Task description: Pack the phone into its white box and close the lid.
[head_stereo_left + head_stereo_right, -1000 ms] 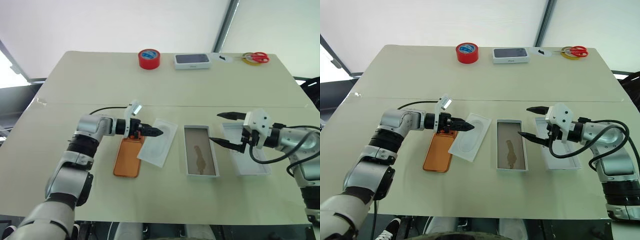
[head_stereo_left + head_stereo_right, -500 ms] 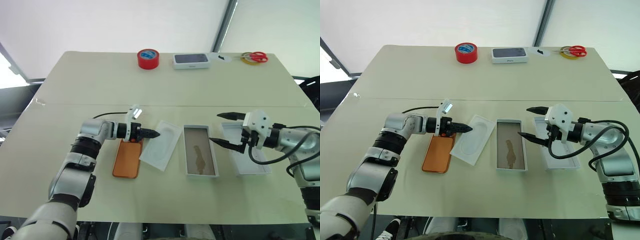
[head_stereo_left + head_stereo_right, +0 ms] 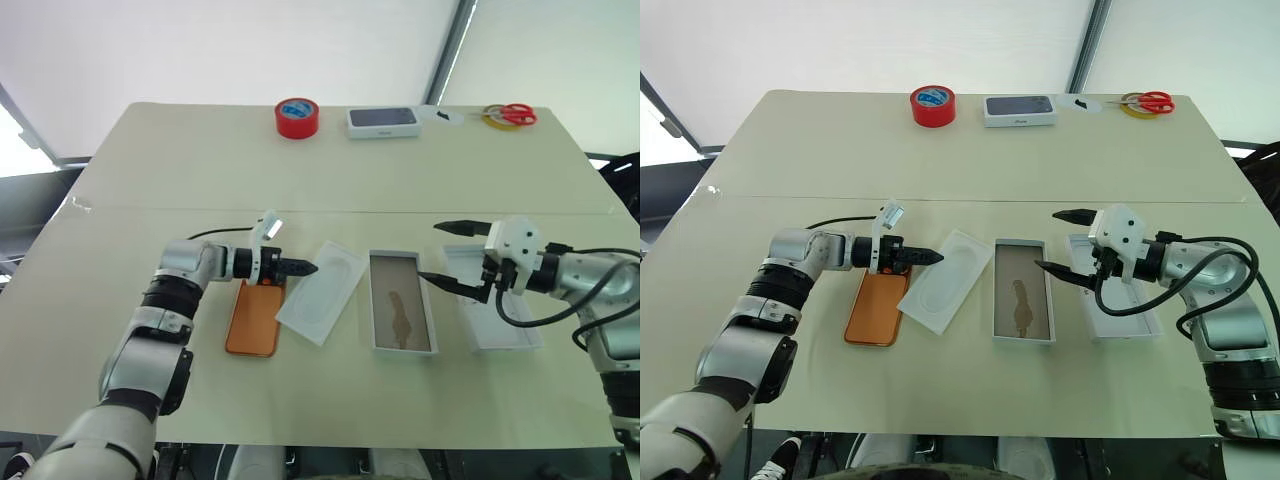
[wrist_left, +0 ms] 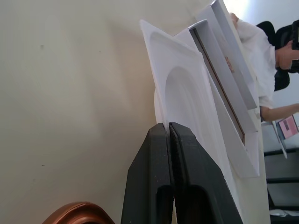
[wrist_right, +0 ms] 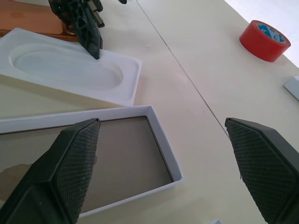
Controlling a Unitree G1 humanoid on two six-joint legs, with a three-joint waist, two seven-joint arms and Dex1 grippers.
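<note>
The phone (image 3: 254,317) lies flat, long axis running away from me, while my left gripper (image 3: 307,268) points right, closed on the moulded insert's (image 3: 320,291) edge.

On your cream rectangular table (image 3: 180,180), the flat orange smartphone (image 3: 253,322) lies furthest left in the near row. Just to its right sits the thin white moulded insert (image 3: 322,291), tilted, then the shallow white cardboard box with the brownish floor (image 3: 401,314), then the white cardboard lid tray (image 3: 500,330) furthest right. Your left claw (image 3: 308,268) sits at the insert's left edge, above the phone's far end; your right claw (image 3: 438,252) hangs between box and lid. Along the far edge you have a red tape roll (image 3: 297,117), a closed white box with a dark top (image 3: 382,121) and red-handled scissors (image 3: 512,115), left to right.
</note>
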